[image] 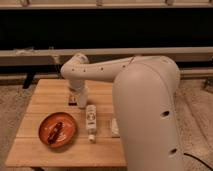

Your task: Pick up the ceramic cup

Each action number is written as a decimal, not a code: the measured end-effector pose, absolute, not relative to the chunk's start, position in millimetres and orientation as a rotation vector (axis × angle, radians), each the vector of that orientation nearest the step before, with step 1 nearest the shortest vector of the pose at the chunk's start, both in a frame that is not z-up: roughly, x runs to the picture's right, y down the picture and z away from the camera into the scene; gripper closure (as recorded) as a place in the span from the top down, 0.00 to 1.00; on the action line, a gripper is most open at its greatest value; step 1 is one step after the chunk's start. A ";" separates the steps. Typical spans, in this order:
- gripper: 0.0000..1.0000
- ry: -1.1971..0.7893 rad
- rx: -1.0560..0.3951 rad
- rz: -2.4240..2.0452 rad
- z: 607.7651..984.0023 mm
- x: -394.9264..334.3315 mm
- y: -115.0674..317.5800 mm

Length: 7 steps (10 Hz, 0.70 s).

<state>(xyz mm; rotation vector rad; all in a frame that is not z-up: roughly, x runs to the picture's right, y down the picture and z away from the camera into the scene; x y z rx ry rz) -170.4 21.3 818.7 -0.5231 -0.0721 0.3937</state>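
My gripper (73,101) hangs from the white arm (100,70) low over the back middle of the wooden table (45,100); its end is white too. No ceramic cup shows clearly. A pale object (114,128) peeks out beside the arm's big link at the table's right side; I cannot tell what it is. A white bottle (91,120) lies on its side just in front and to the right of the gripper.
An orange-red bowl (57,130) with a dark item inside sits at the front left of the table. The arm's big link (150,120) covers the table's right side. A dark wall with rails runs behind the table.
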 end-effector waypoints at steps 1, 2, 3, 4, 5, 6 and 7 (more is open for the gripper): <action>0.00 -0.078 -0.522 0.396 811.2 -170.4 16.2; 0.00 -0.081 -0.518 0.396 809.0 -165.6 11.6; 0.00 -0.083 -0.516 0.402 808.2 -159.8 7.8; 0.00 -0.085 -0.515 0.404 807.8 -158.8 5.8; 0.00 -0.088 -0.516 0.402 806.1 -160.3 3.9; 0.00 -0.094 -0.519 0.400 803.0 -162.6 1.9; 0.00 -0.093 -0.517 0.401 802.1 -160.5 0.3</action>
